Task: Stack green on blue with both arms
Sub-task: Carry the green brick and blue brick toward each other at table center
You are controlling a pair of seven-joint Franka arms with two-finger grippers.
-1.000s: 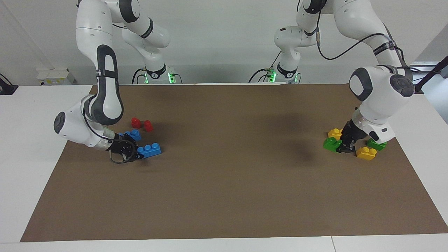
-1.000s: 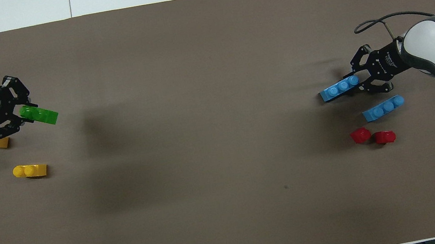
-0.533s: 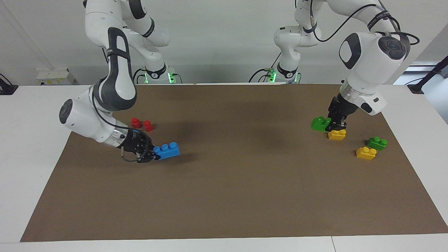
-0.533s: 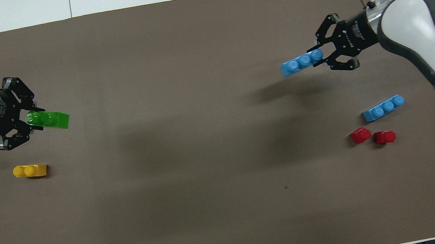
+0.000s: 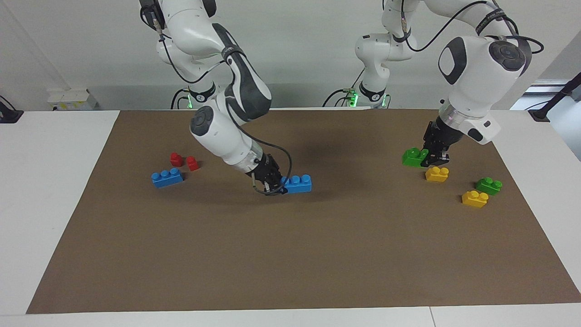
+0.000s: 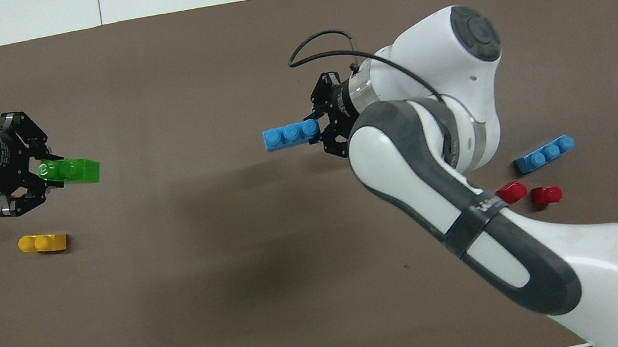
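- Right hand (image 5: 280,185): clamped on one end of a blue brick (image 5: 297,183), studs up, raised over the middle of the brown mat (image 5: 290,254); brick stuck out level from the fingertips toward the left arm's end of the bench (image 5: 50,190).
- Left hand (image 5: 431,156): closed on a green brick (image 5: 414,157), raised over the mat at the left arm's end, high above and to the side of a yellow brick (image 5: 437,174).
- From overhead, same grips: right hand (image 6: 319,128) on the blue brick (image 6: 291,135), left hand (image 6: 43,172) on the green brick (image 6: 70,171).
- Second blue brick (image 5: 167,177) flat on the mat toward the right arm's end, with two small red pieces (image 5: 184,161) just beside it, nearer to the robots.
- Second green brick (image 5: 489,185) and another yellow brick (image 5: 475,198) close together on the mat at the left arm's end, farther from the robots than the first yellow one.
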